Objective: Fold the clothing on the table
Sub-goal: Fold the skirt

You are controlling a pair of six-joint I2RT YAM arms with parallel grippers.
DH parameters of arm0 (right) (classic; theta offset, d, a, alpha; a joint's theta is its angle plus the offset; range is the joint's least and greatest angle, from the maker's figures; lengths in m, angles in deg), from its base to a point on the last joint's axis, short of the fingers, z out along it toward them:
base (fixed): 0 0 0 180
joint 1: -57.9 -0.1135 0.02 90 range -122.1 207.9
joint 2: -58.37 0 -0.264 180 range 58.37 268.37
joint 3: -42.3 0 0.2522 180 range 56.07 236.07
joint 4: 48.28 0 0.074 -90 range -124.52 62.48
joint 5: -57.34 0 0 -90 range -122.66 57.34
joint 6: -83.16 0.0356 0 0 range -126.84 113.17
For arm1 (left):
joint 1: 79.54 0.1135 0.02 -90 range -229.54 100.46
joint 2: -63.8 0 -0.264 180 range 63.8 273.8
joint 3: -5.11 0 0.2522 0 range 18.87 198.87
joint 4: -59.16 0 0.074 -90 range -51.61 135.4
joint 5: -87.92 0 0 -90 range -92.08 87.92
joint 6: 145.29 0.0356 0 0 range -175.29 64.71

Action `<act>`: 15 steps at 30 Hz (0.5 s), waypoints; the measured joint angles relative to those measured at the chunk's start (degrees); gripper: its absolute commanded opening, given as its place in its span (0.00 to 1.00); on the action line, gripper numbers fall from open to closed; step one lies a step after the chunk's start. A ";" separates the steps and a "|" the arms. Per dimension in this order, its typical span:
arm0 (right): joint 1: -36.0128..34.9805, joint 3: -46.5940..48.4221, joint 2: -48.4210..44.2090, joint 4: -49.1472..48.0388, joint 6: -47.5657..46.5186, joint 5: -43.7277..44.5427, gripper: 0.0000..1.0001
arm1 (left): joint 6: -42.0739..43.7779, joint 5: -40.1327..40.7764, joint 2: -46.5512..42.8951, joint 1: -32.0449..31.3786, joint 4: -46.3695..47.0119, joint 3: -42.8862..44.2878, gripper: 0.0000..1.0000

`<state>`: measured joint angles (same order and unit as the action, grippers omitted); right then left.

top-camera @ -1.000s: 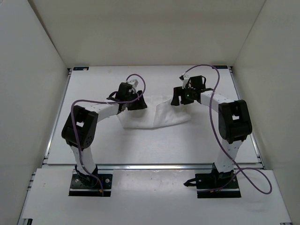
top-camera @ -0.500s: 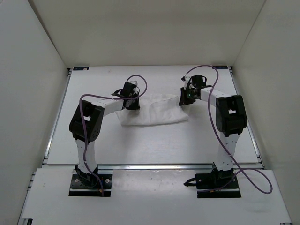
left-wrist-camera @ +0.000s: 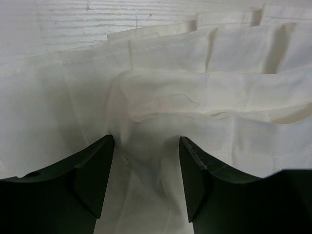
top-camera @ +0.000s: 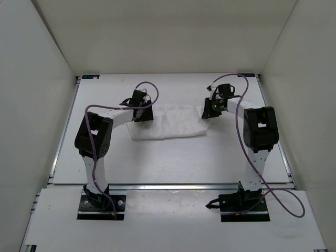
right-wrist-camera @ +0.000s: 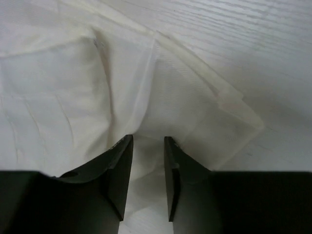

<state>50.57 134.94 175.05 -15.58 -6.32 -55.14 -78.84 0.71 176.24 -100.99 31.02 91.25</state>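
Note:
The clothing [top-camera: 168, 122] is a white folded strip lying across the middle of the table [top-camera: 157, 157]. My left gripper [top-camera: 140, 113] is low at the strip's left end. In the left wrist view it [left-wrist-camera: 146, 141] is open, with stacked folds of the clothing [left-wrist-camera: 195, 92] ahead and loose fabric lying between the fingers. My right gripper [top-camera: 208, 111] is at the strip's right end. Its jaws [right-wrist-camera: 148, 139] stand a narrow gap apart, with the clothing's corner [right-wrist-camera: 195, 107] bunched around the tips and nothing pinched.
White walls enclose the table on the left, right and far sides. The table's metal rim [top-camera: 173, 185] runs along the near edge, with both arm bases [top-camera: 102, 202] on the near side of it. Purple cables [top-camera: 283, 197] loop off each arm.
The clothing has gone from a lumpy shape with a raised fold to a flatter strip. Both grippers have shifted slightly apart and sit lower on its ends.

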 measured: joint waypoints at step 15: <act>1.16 -8.94 -16.83 1.79 5.07 -0.39 0.88 | 2.14 3.06 -12.28 2.03 -0.61 -4.02 0.73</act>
<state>51.73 126.00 158.22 -13.78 -1.25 -55.53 -76.70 3.77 163.96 -98.96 30.41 87.23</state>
